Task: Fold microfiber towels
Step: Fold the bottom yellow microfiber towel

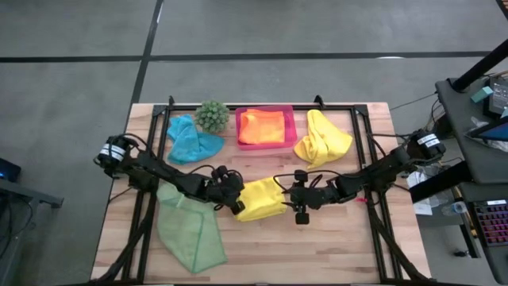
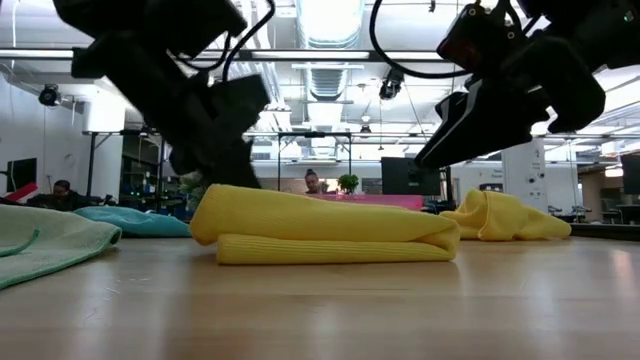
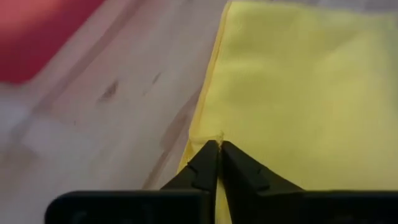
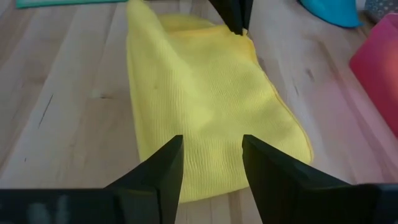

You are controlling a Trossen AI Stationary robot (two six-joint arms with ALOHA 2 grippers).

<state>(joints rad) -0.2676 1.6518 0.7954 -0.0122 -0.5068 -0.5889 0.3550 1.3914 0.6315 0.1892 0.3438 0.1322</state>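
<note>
A folded yellow towel [image 1: 262,199] lies mid-table. The left gripper [image 3: 217,149] is pinched tight on its edge; the right gripper [image 4: 211,152] stands part-open over its other end, fingers apart. Another yellow towel [image 1: 322,139] sits crumpled beside the pink tray [image 1: 266,144], which holds an orange towel [image 1: 263,125].

A pink tray [image 1: 290,127] holds an orange towel [image 1: 263,125]. Left of the tray sit a spiky green plant [image 1: 212,116] and a teal towel [image 1: 190,141]; right of it, a yellow towel [image 1: 322,141]. In front, another yellow towel [image 1: 262,199] and a light green one [image 1: 187,230].
</note>
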